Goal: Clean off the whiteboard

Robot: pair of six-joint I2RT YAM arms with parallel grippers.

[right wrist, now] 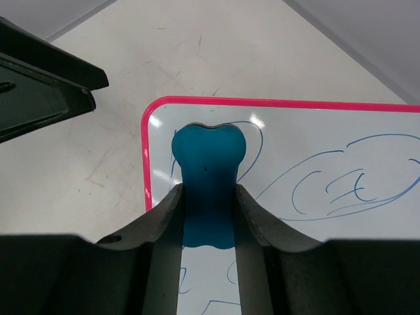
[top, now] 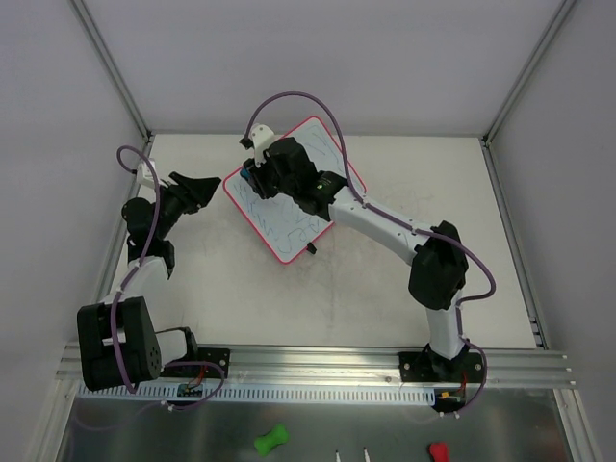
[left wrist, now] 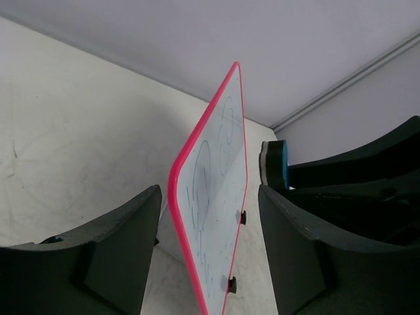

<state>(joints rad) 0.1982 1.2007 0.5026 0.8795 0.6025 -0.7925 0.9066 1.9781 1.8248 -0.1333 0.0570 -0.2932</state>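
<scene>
The whiteboard [top: 279,223] is propped up on the far middle part of the table [top: 404,289], turned so that one corner points toward the arms. It is seen as a glossy white rounded rectangle inside a thin pink-red frame, and thin blue loops and scribbles are spread over its surface. The whole outline is given only by the top view. In the left wrist view the whiteboard [left wrist: 213,197] is seen nearly edge-on, and two small black clips [left wrist: 243,216] are shown on one edge. In the right wrist view the whiteboard [right wrist: 328,151] is shown close up, with the pen strokes plainest there.

A blue bone-shaped eraser [right wrist: 209,164] is clamped between the dark fingers of the right gripper [right wrist: 209,190], which is closed tightly on its narrow waist; its rounded end is held over the board near a corner. A grey pad layer on the eraser [left wrist: 275,164] is revealed only by the left wrist view.

The left gripper [left wrist: 210,197] is held partly open at the board's left corner, with the pink rim between its jaws and a gap on each side; nothing is gripped. The table top is matt white and scuffed.

A green bone-shaped piece [top: 272,441] is seen on the metal shelf in front, in the top view alone.
</scene>
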